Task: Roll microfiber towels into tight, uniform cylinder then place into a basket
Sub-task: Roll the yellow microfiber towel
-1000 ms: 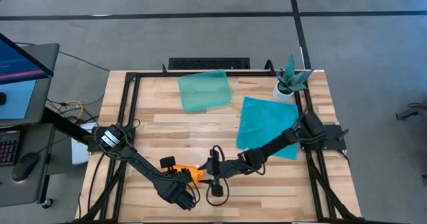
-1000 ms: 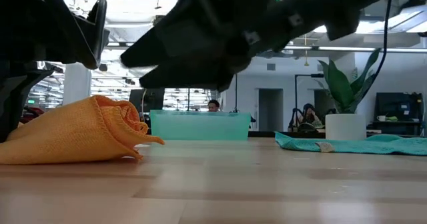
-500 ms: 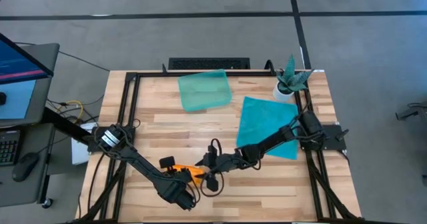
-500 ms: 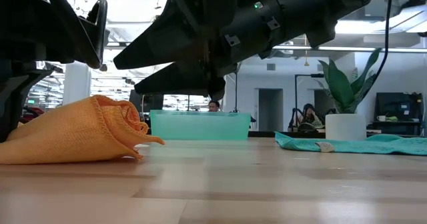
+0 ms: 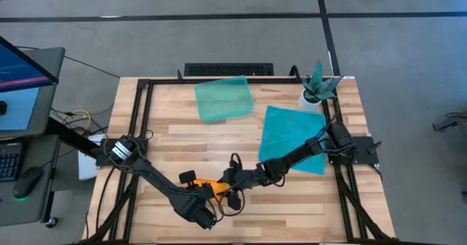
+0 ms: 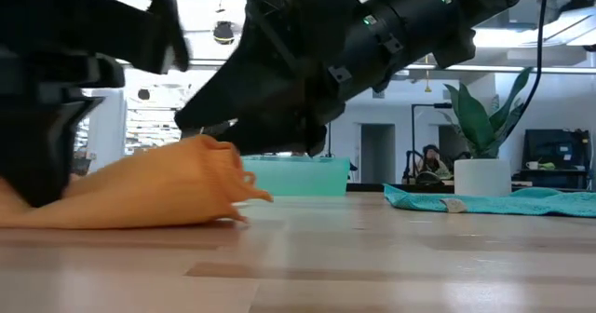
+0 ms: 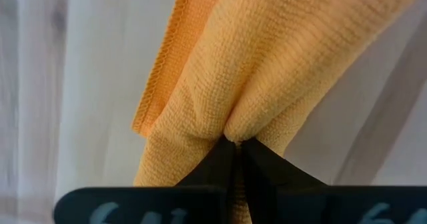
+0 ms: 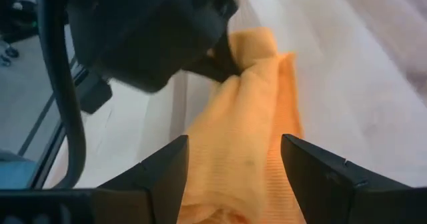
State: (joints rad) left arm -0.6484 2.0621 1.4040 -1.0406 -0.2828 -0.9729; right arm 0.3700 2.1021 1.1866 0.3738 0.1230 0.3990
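Orange towel (image 5: 209, 189): bunched at the table's near edge, left of centre. Left gripper (image 7: 235, 147): fingers pinched together on a fold of it. Right gripper (image 8: 233, 161): fingers spread wide, straddling the towel's right end. Teal towel (image 5: 290, 137): flat, right side. Basket (image 5: 223, 98): far centre.

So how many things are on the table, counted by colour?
Orange: 1, the orange towel.
Teal-blue: 1, the teal towel.
Pale green: 1, the basket.
White pot with a green plant: 1, the plant pot.
Total: 4.
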